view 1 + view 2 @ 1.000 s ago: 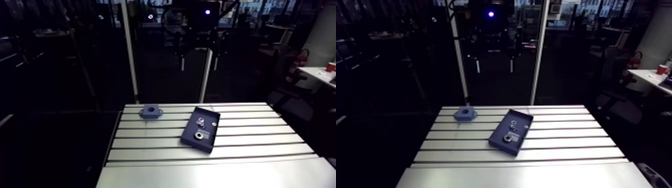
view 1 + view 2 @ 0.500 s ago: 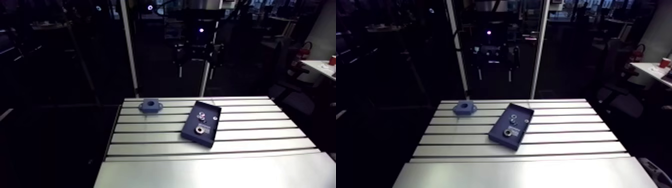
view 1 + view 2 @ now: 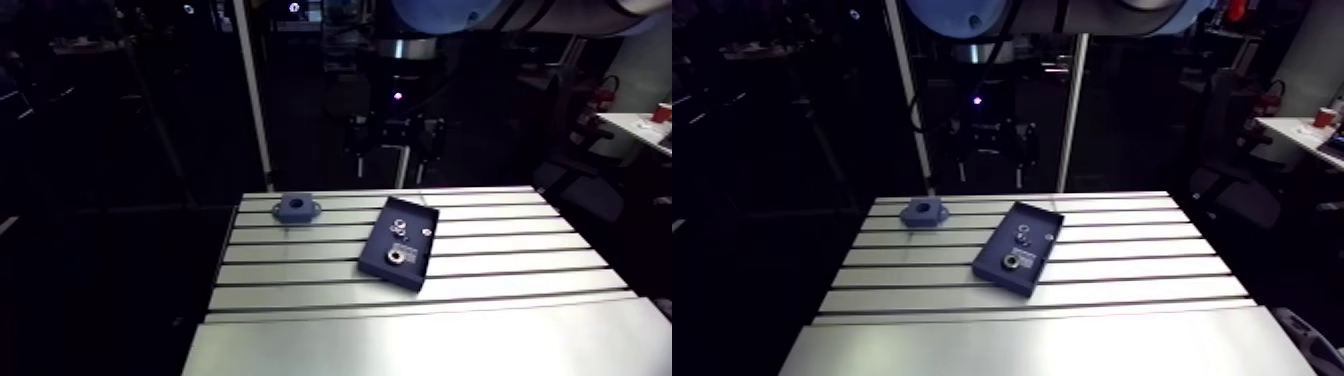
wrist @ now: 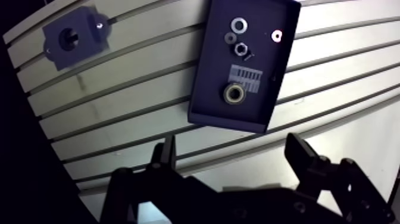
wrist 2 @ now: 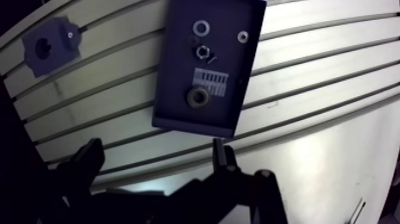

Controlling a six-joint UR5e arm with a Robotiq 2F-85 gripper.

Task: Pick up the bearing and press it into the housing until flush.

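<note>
Claw point(image 4: 231, 140) spread, empty — bearing point(image 4: 234, 94) in tray point(image 4: 211, 71) w/ washers point(image 4: 240, 25); housing point(image 4: 74, 37) apart.

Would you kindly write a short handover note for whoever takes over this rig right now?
The hand is open and empty, hovering above the table just short of the dark blue tray.
The bearing lies flat in the tray beside a barcode label, with washers and a nut further along.
The housing sits on the table apart from the tray, its bore empty and facing up.
Done: nothing grasped yet.
Left: pick the bearing, carry it to the housing, press it flush.
</note>
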